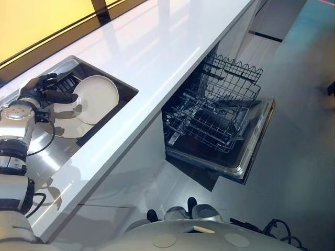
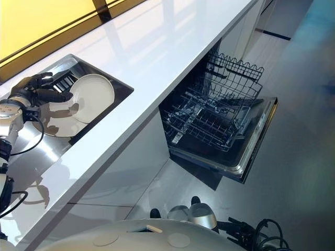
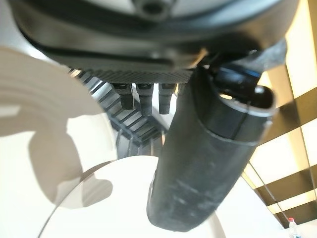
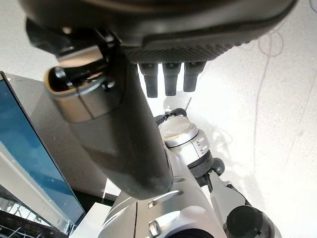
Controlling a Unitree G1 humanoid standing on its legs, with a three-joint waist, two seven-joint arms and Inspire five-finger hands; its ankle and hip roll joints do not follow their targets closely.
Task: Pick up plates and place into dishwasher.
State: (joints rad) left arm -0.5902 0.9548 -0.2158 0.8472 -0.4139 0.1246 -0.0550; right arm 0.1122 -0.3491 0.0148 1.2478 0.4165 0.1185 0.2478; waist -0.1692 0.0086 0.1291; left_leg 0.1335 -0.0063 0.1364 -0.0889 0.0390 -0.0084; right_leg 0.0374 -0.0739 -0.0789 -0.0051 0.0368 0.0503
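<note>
Left robot hand [image 1: 41, 89] sits in the sink [image 1: 110, 75] at far left, at the 9 o'clock edge of the leaning plate [image 1: 98, 93]. Its fingers are straight & thumb spread apart, nothing clamped yet. The thumb reaches over the rim; contact can't be confirmed. That plate is tilted up, not flat, w/ its low edge overlapping a flat plate [image 1: 70, 128] lying on the sink bottom toward 7 o'clock. Both plates are in the sink, none in the dishwasher. Step in hand, by the look: getting a grip on the leaning plate. To do it well: fingers behind the rim, thumb on the face, pinch firmly a bit inside the lip, b/c glazed ceramic is prob. slick & will swing once lifted. Lift straight up first so it clears the flat plate & sink wall w/o scraping. Then carry it over the white table [image 1: 157, 47] toward 3 o'clock, where the dishwasher [image 1: 251, 151] stands open, door down, lower rack [image 1: 209, 120] pulled out & upper rack [image 1: 235, 70] at its 1 o'clock. Racks look empty, so any slot should work; keep the plate edge-on to the tines & lower slowly. Right robot hand [image 4: 198, 47] hangs above the floor [image 4: 277, 124], fingers straight, thumb apart, empty.
</note>
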